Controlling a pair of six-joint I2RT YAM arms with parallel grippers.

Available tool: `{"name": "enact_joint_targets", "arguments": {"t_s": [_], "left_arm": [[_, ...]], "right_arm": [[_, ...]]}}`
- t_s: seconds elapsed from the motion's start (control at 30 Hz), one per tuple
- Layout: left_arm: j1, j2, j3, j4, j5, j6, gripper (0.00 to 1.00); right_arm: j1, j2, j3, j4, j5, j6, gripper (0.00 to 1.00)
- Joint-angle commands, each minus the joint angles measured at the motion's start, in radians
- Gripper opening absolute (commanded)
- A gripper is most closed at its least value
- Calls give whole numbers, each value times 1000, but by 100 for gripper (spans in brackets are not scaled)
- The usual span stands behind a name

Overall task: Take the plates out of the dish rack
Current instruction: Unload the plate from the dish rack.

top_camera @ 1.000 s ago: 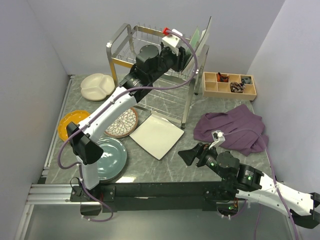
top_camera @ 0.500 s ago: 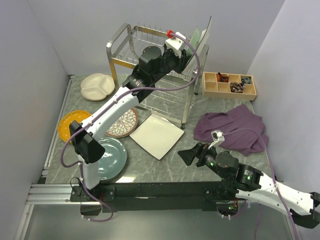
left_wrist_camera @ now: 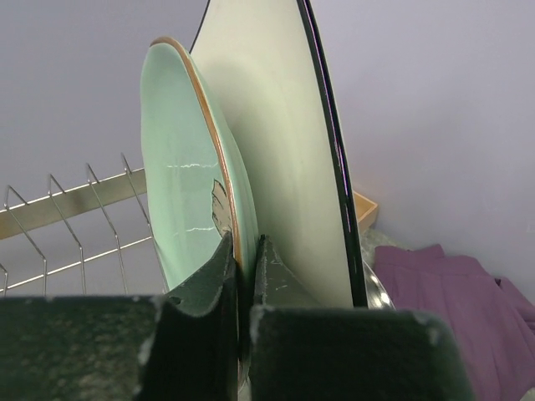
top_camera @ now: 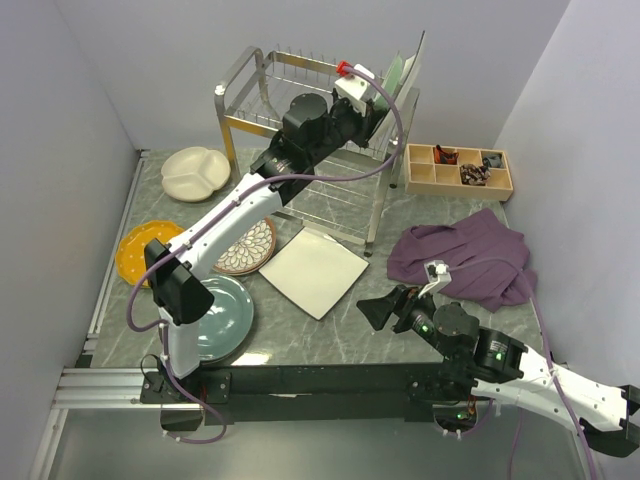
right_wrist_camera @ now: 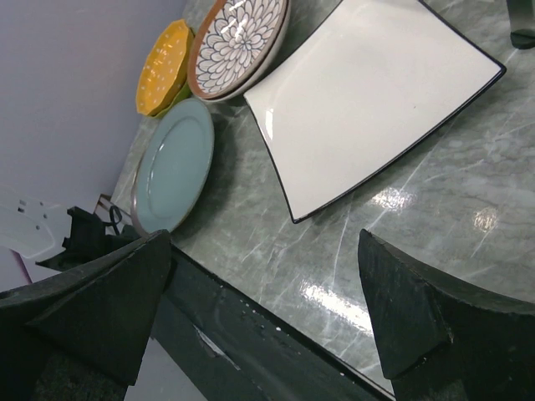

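Near the front right, my right gripper (top_camera: pixel 373 312) hangs spread wide above the table (top_camera: pixel 330 340). Farther back, my left gripper (left_wrist_camera: pixel 247 251) pinches the rim of the pale green plate (left_wrist_camera: pixel 180 209), upright in the dish rack (top_camera: pixel 245 95) beside a dark-rimmed cream plate (left_wrist_camera: pixel 276 150).

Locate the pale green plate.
Top view: the pale green plate stands at the dish rack's right end, beside the dark-rimmed cream plate, pinched by the left fingers.
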Motion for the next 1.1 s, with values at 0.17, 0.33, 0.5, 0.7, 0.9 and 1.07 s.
{"name": "enact_joint_targets", "arguments": {"t_s": [0.17, 0.33, 0.5, 0.7, 0.9, 1.07], "left_arm": [[9, -58, -34, 155, 64, -5, 1], [8, -103, -39, 198, 85, -43, 1], [8, -123, 1, 186, 125, -22, 1], [14, -127, 28, 192, 134, 15, 1], [12, -153, 19, 234, 154, 1, 1], [14, -155, 22, 252, 174, 1, 1]], "right_arm": [[2, -8, -5, 53, 31, -20, 98], [1, 15, -4, 79, 25, -17, 98], [1, 29, -4, 98, 25, -18, 98], [1, 50, -5, 135, -1, -17, 98], [2, 64, -8, 142, -3, -15, 98], [1, 63, -14, 153, -3, -15, 98]]}}
